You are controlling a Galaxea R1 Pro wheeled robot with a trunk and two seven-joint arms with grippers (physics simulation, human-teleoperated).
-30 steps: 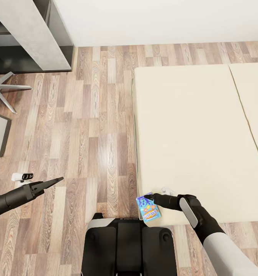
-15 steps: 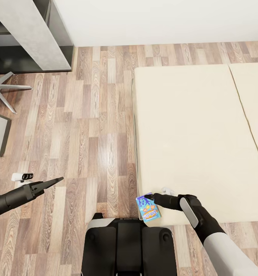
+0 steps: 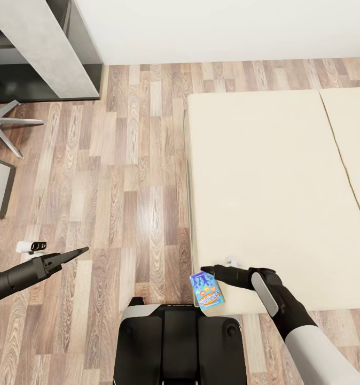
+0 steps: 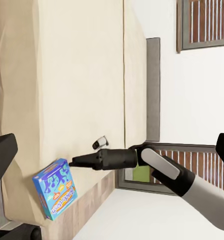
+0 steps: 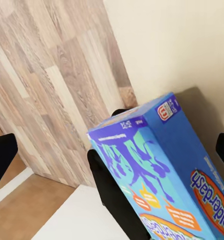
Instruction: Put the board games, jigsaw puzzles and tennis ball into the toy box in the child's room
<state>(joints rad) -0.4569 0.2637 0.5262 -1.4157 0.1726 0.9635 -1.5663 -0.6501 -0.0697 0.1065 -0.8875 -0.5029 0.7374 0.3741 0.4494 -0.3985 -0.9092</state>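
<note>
Head view: blue board game (image 3: 206,290) lies at the near corner of the bed (image 3: 265,187), partly over its edge. Right gripper (image 3: 206,270) is just above the box; contact unclear, fingers are spread wide open. Left gripper (image 3: 76,252) hangs over the wood floor (image 3: 132,176), well apart from the bed, fingers spread wide open, holding nothing.

Left wrist view: right gripper (image 4: 77,161) tips just beside the box (image 4: 55,188), apart from it.

Right wrist view: box (image 5: 161,170) close up against the bed; fingers spread wide open here.
</note>
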